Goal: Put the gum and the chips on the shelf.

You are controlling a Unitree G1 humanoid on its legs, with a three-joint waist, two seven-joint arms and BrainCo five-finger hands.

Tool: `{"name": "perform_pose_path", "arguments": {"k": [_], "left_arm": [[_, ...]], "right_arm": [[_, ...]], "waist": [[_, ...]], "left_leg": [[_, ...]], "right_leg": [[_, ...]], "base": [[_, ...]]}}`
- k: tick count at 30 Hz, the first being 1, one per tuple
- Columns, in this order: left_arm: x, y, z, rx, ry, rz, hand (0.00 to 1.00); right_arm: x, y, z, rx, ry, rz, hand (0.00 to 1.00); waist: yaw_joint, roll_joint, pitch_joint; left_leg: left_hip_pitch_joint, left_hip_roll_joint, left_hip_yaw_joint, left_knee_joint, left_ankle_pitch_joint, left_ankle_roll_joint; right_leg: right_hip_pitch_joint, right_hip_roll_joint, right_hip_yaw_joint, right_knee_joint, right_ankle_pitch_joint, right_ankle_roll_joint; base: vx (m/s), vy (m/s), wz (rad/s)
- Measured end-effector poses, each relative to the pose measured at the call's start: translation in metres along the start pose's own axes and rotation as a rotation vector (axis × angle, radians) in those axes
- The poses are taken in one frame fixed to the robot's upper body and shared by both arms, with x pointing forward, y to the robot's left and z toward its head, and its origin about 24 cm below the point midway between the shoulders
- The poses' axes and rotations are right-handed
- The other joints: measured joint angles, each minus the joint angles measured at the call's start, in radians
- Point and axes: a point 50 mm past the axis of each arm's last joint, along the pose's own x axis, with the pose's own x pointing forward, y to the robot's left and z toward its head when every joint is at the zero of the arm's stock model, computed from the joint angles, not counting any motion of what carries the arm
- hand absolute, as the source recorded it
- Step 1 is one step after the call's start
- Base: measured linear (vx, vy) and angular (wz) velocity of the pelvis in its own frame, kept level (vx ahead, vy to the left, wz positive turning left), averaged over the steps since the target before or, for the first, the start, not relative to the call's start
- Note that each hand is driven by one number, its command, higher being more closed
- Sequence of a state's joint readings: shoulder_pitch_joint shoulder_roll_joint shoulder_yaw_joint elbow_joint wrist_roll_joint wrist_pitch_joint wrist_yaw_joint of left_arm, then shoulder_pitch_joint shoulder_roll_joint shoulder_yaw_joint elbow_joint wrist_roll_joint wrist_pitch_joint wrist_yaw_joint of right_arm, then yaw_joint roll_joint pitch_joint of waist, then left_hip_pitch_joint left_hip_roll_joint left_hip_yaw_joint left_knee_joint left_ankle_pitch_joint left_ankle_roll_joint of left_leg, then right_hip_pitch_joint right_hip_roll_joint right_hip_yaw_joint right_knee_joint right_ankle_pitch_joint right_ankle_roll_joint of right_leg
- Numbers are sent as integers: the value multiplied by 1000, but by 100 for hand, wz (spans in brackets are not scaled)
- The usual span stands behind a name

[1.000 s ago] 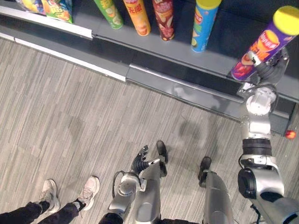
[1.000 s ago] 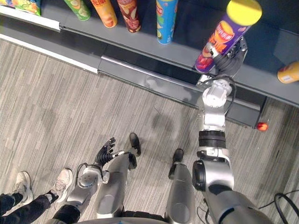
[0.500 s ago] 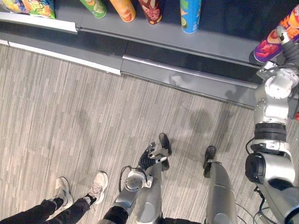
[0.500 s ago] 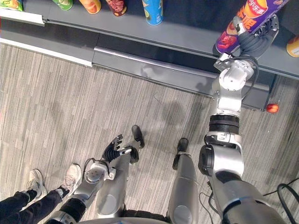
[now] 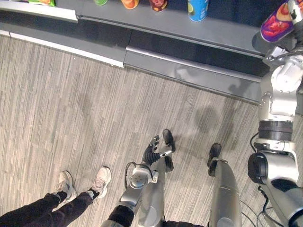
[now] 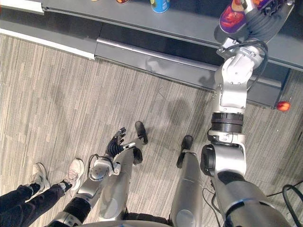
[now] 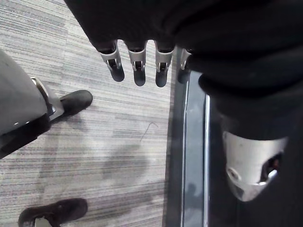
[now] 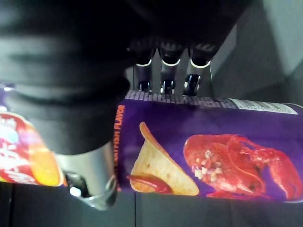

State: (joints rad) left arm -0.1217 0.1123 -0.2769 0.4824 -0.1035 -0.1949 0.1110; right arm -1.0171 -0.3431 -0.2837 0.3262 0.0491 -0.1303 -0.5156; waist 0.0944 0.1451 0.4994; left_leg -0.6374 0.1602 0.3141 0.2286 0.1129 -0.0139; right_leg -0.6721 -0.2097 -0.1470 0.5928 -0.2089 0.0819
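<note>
A purple chips can (image 8: pixel 203 161) printed with a lobster and a crisp is in my right hand (image 6: pixel 264 15), whose fingers (image 8: pixel 163 71) curl behind it while the thumb crosses its front. The can's lower end (image 5: pixel 278 27) is down at the grey shelf (image 5: pixel 227 34), at the far right of the row; I cannot tell whether it rests there. My left hand (image 5: pixel 151 152) hangs low beside my leg over the floor, its fingers (image 7: pixel 137 66) straight and holding nothing.
Other chips cans stand along the shelf to the left, the nearest a blue can (image 5: pixel 198 7). A grey step (image 5: pixel 189 75) runs below the shelf. A small red object (image 6: pixel 283 106) lies on the floor at right. A person's legs and white shoes (image 5: pixel 100 181) are at lower left.
The camera has tilted down. My right hand has carried the purple can to the right along the shelf and farther in, away from the blue can. The left hand stays hanging.
</note>
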Motion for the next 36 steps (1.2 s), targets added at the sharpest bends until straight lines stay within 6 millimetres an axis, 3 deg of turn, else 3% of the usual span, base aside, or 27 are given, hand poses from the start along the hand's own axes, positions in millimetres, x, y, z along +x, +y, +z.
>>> {"name": "perform_pose_path", "arguments": {"k": [8, 22, 36], "left_arm": [[1, -1, 4, -9, -18, -2, 0], [-6, -6, 10, -39, -55, -9, 0], [-11, -11, 7, -78, -46, -23, 0]], "right_arm": [[22, 12, 20, -11, -57, 65, 100], [34, 7, -6, -165, 58, 108, 100], [47, 2, 1, -251, 11, 124, 100]], "waist": [[0, 0, 0], [-8, 0, 0], [-15, 0, 0]], "left_leg": [[-34, -16, -10, -22, 22, 2], [-43, -77, 4, -126, 76, 4], [-59, -132, 0, -151, 100, 10]], "right_leg": [[-43, -21, -19, 22, -1, -2], [-99, -103, -65, 94, -19, -2], [-134, -167, -66, 141, -45, 12]], "base": [[26, -46, 8], [1, -49, 17], [-40, -44, 10]]}}
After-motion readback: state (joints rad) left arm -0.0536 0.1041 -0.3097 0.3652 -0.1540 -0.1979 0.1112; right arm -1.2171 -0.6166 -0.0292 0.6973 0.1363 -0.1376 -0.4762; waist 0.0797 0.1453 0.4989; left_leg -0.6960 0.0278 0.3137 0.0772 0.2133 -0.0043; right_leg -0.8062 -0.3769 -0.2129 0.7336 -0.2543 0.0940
